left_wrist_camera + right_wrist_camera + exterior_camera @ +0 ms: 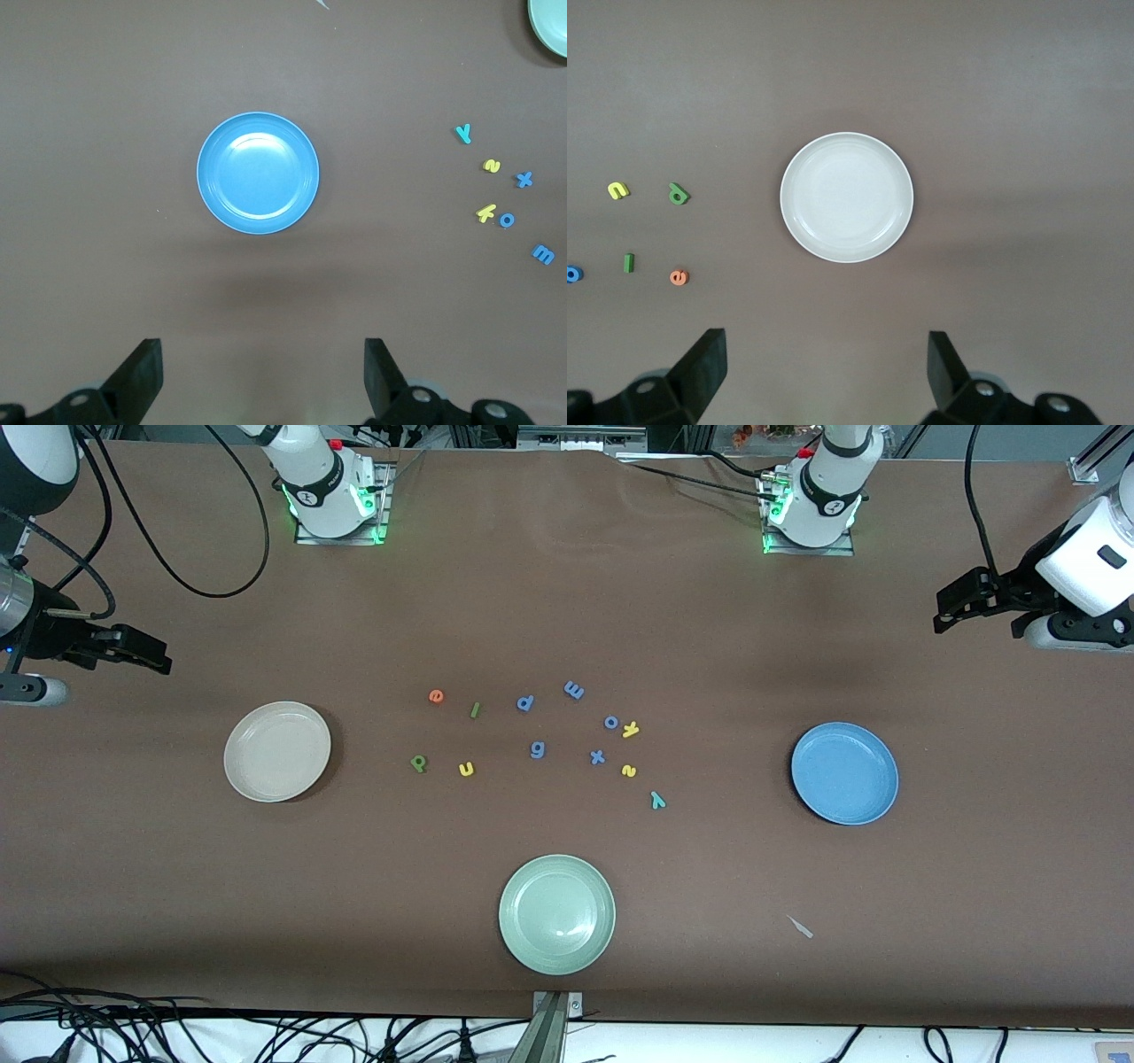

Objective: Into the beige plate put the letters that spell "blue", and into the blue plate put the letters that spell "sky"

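- Left gripper (257, 376) hangs released, empty, above bare table near the blue plate (844, 772).
- Right gripper (824, 376), likewise spread, near the beige plate (277, 751).
- Letters apparently all loose between the plates.

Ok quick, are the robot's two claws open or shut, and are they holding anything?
Left gripper: open, empty, over bare table.
Right gripper: open, empty, over bare table.

table (567, 602): plain brown. beige plate (277, 751): cream-beige. blue plate (844, 773): sky blue. third plate (556, 914): pale green. letter e (436, 696): orange. letters l (475, 709) and b (418, 763): green. letters u (466, 769), k (631, 730), s (629, 771): yellow. letter y (657, 800): teal. 5 other letters (537, 749): blue-purple. gripper fingers (142, 376): black.
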